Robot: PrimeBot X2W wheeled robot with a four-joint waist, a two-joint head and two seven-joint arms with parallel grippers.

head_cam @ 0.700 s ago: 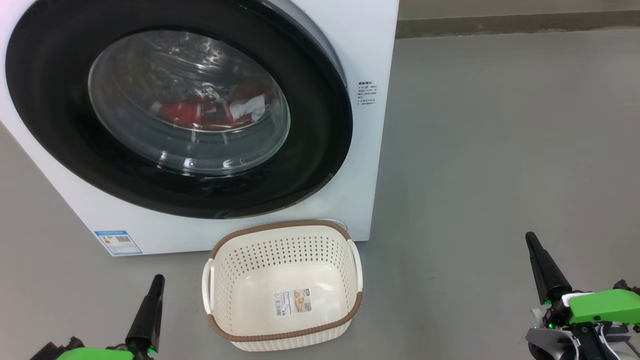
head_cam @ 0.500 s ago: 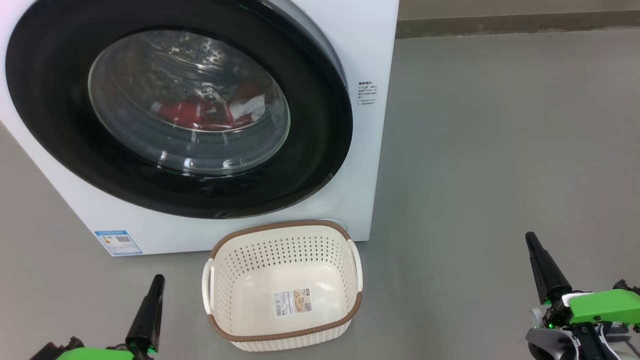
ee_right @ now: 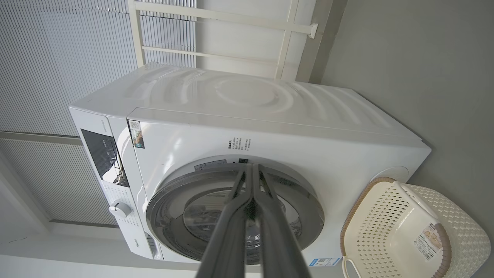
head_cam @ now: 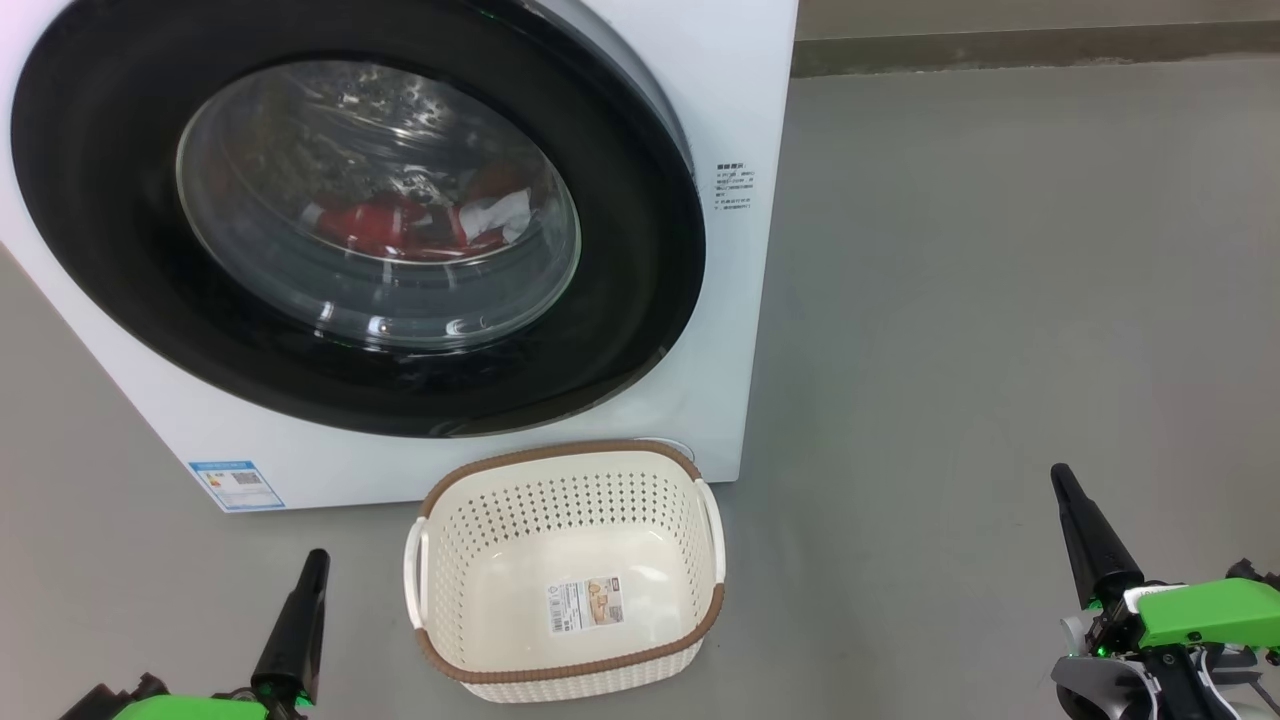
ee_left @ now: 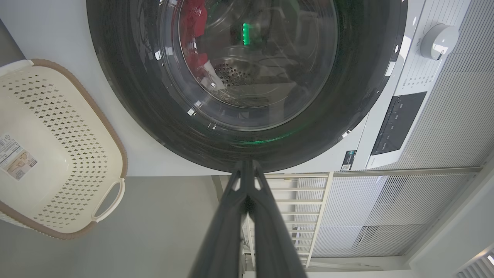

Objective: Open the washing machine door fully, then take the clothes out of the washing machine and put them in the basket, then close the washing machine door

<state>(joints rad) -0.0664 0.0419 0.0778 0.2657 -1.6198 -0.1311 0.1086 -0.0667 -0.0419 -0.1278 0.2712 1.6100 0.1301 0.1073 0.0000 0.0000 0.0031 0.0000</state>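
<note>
At seven o'clock in the head view we see the left tool [head_cam: 316,558], its two dark fingers pressed together on nothing, tip pointing toward twelve. Above it, from nine round to twelve o'clock, stands the washing machine [head_cam: 730,90], with the washing machine door [head_cam: 110,260] closed over the drum. Through the glass we make out the clothes [head_cam: 385,225], red with a white patch, lying low inside. We cannot tell through the reflections how many pieces there are. The basket [head_cam: 565,452] sits empty on the floor [head_cam: 1000,260] at six o'clock, its far rim just beside the machine's base and a paper label [head_cam: 585,604] on its bottom. At four o'clock the right tool [head_cam: 1061,478] is likewise closed and empty, well apart from the basket.
</note>
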